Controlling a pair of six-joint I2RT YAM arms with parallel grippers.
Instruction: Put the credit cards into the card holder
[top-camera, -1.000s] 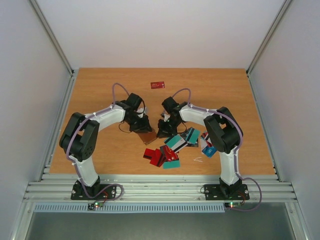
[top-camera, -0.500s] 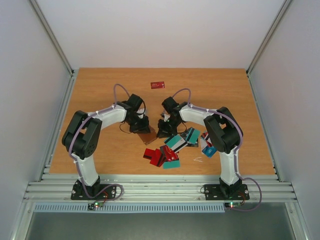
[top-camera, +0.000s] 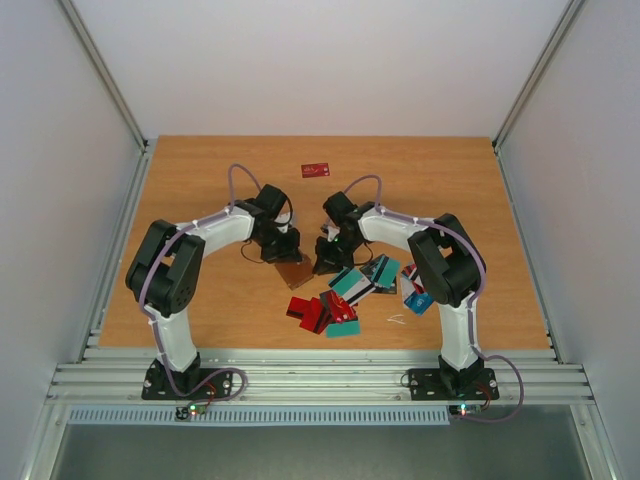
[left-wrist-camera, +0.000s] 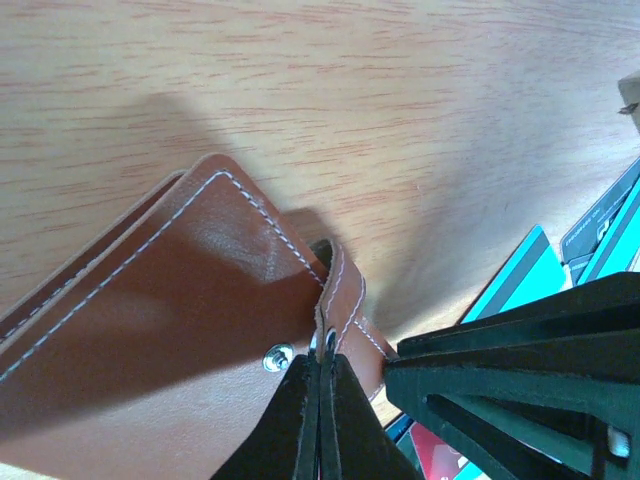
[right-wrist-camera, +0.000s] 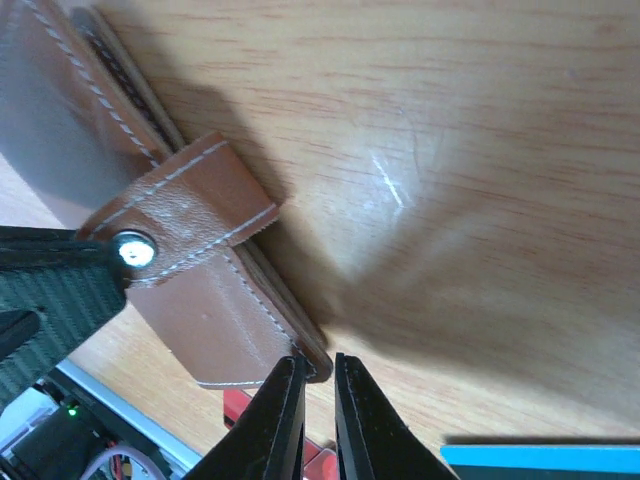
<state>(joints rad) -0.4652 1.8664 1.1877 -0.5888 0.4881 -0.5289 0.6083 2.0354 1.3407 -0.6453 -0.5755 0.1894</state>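
Brown leather strap (left-wrist-camera: 343, 300) pinched in the left gripper (left-wrist-camera: 322, 372): jaws pressed flat together on the strap's end, no gap showing, just beside a small light stud (left-wrist-camera: 278, 354). The strap belongs to the card holder (left-wrist-camera: 170, 300), which lies on the wooden table (left-wrist-camera: 330, 90) and spreads left of the fingertips, pale stitching along its edges. Right gripper (right-wrist-camera: 316, 368) meets the holder from the other side: jaws drawn to a narrow slit, the holder's lower corner caught between the tips. Right wrist view shows the strap lifted off the holder's body, its studded end against the left gripper's dark finger. Overhead, both grippers sit low at mid-table, facing each other, with the holder between and slightly nearer than them. Credit cards (top-camera: 350, 290) lie scattered just beside the holder, on its near right: teal, red, blue and white, some with dark stripes, several overlapping. A teal card (left-wrist-camera: 520, 278) has its edge close to the holder's strap side in the left wrist view; a red one shows beneath the fingers there, mostly hidden. One more red card (top-camera: 315, 170) lies alone, well apart from the rest, toward the far edge of the table. Both arms bend inward from their bases at the near edge.
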